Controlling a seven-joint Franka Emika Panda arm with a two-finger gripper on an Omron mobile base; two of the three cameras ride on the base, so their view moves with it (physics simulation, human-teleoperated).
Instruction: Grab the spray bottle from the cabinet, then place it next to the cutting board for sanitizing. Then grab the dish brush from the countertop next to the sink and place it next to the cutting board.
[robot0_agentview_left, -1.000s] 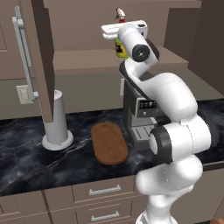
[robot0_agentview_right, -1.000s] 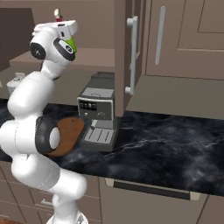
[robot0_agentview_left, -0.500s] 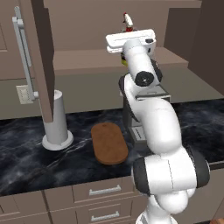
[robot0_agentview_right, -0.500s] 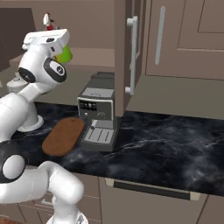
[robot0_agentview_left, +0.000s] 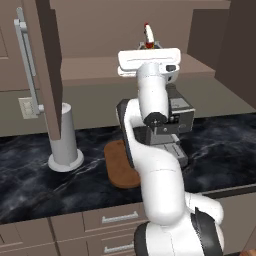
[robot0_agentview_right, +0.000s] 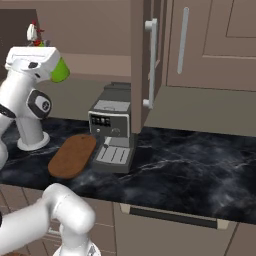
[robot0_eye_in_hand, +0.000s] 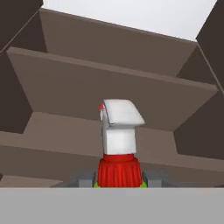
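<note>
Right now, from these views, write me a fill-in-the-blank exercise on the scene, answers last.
1. The jaws are shut on the ____ bottle.
2. The cutting board lies flat on the ____.
3. In the right base view, the coffee machine stands to the board's ____.
4. The cabinet door stands ____.

Missing words: spray; countertop; right; open

Taupe wall cabs (robot0_agentview_right: 210, 45), beige backsplash (robot0_agentview_right: 210, 112), base drawers (robot0_agentview_left: 112, 222) w/ silver pulls.

Your arm hides the right side of the cutting board (robot0_agentview_left: 120, 167) in the left base view. The hand covers most of the spray bottle (robot0_agentview_right: 60, 70).
</note>
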